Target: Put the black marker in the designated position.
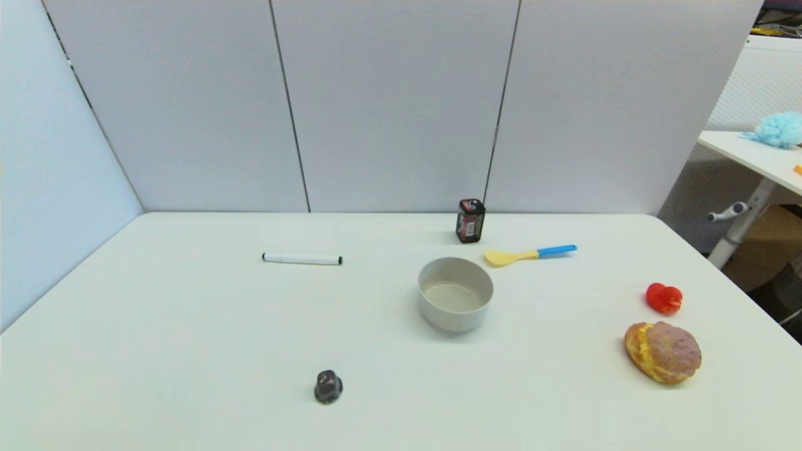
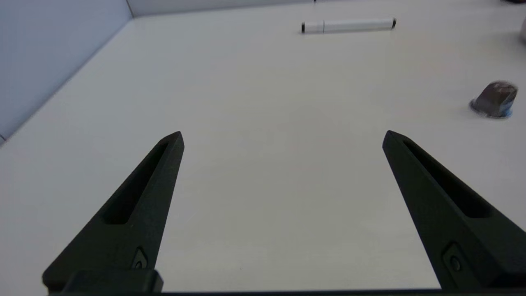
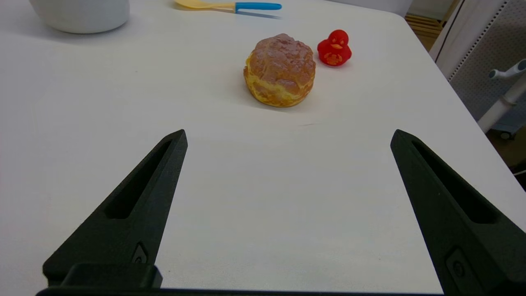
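Observation:
The black marker (image 1: pixel 302 259), a thin white stick with dark caps at both ends, lies flat on the table (image 1: pixel 188 351) at the back left; the left wrist view shows the marker (image 2: pixel 348 26) far ahead of my fingers. My left gripper (image 2: pixel 283 137) hangs open over bare table near the front left, with nothing between its fingers. Over the front right of the table, my right gripper (image 3: pixel 287 137) is open and empty too. Neither arm shows in the head view.
A grey bowl (image 1: pixel 455 293) stands mid-table, with a yellow spoon with a blue handle (image 1: pixel 529 254) and a small dark jar (image 1: pixel 470 220) behind it. A cream puff (image 1: pixel 663 351) and a red duck (image 1: pixel 664 298) sit at the right. A small dark cone-shaped object (image 1: pixel 328 386) is near the front.

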Controlling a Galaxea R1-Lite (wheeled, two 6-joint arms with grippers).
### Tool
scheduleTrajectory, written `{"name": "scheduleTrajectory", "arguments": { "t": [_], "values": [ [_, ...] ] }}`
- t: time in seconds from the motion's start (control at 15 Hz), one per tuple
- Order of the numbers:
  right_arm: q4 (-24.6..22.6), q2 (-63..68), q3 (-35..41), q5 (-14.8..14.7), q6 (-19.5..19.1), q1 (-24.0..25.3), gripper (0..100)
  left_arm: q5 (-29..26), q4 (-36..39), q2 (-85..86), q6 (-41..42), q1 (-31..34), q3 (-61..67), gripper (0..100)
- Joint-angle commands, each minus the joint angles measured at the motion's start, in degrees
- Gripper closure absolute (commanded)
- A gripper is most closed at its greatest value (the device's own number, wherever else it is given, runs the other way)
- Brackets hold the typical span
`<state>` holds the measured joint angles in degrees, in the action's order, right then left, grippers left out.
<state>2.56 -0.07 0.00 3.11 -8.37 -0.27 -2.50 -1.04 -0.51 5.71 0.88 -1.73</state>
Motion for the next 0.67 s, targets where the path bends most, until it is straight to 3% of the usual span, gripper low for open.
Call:
{"name": "scheduleTrajectory", "arguments": {
  "t": [0.07,0.33,0.47,0.67],
  "values": [
    [-0.01,0.07,0.0,0.06,-0.06,0.0,0,-0.14,-8.72,-21.99,7.13,1.58,-21.12,0],
    [-0.01,0.07,0.0,0.06,-0.06,0.0,0,-0.84,-14.43,-51.52,13.1,1.5,-43.27,0],
    [-0.01,0.07,0.0,0.06,-0.06,0.0,0,-4.71,-18.21,-66.37,18.73,1.41,-55.22,0],
    [-0.01,0.07,0.0,0.06,-0.06,0.0,0,-11.74,-16.1,-83.25,22.86,-0.88,-63.22,0]
  ]
}}
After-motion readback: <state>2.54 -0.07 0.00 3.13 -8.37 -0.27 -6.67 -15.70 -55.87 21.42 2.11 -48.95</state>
